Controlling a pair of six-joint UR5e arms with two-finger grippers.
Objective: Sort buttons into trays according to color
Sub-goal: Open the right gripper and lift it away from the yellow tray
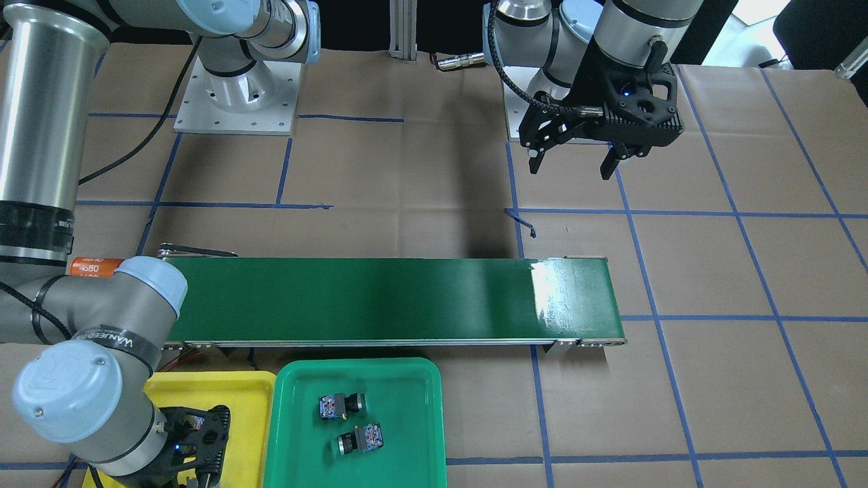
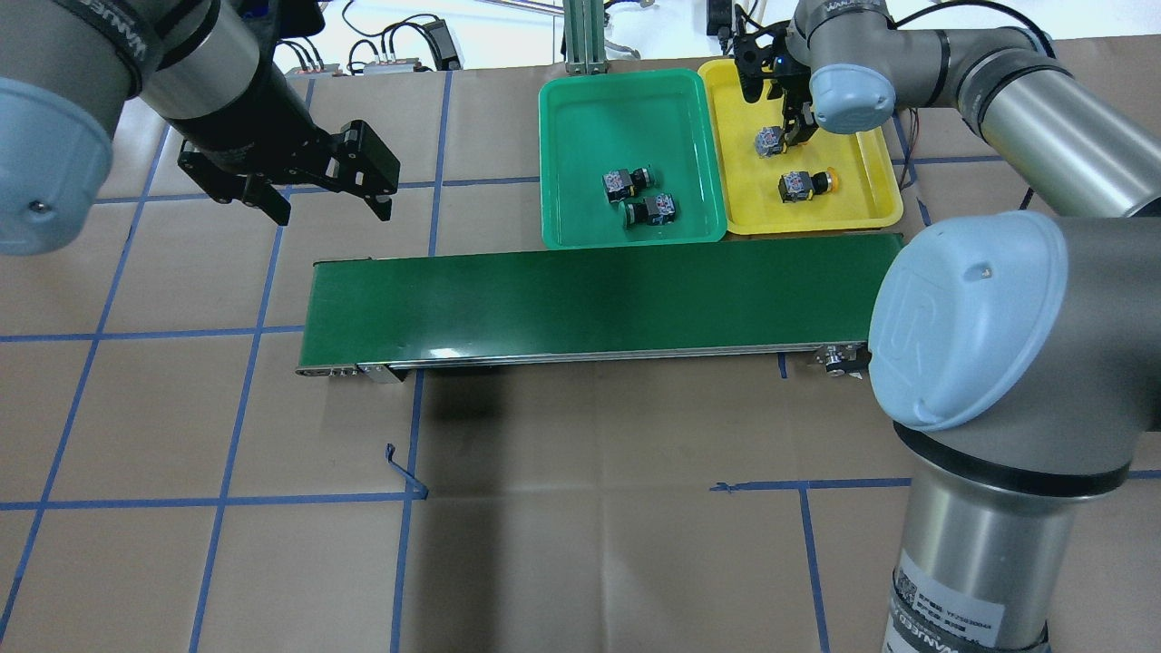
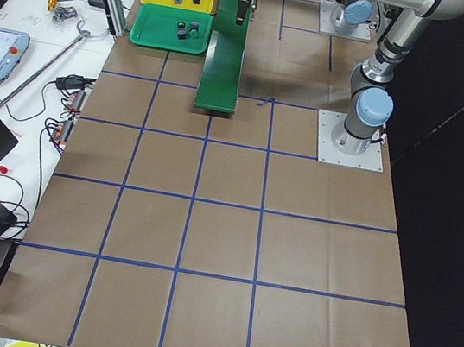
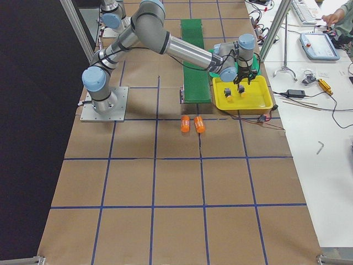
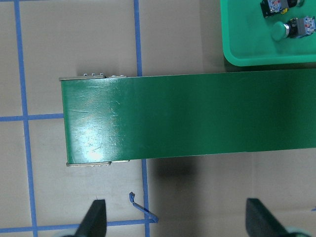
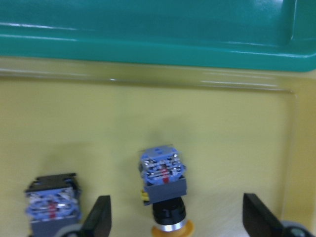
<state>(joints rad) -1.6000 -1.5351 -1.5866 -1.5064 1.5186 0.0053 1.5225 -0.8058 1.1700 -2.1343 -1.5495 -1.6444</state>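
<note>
Two green-capped buttons (image 2: pixel 626 182) (image 2: pixel 652 209) lie in the green tray (image 2: pixel 580 127). In the yellow tray (image 2: pixel 862 195) are two more buttons (image 2: pixel 769 141) (image 2: pixel 804 184), the second with a yellow cap. My right gripper (image 2: pixel 791 120) hangs low over the yellow tray. In the right wrist view the right gripper (image 6: pixel 177 211) is open. One yellow-capped button (image 6: pixel 163 180) lies between its spread fingers, touching neither, and another button (image 6: pixel 52 203) is just outside them. My left gripper (image 2: pixel 326 204) is open and empty, above the paper near the belt's end.
A long dark-green conveyor belt (image 2: pixel 590 299) runs across the table just in front of both trays. Two orange cylinders (image 4: pixel 185 124) (image 4: pixel 198 124) lie on the paper off the belt's end near the yellow tray. Cables and a teach pendant (image 4: pixel 319 45) sit beside the table.
</note>
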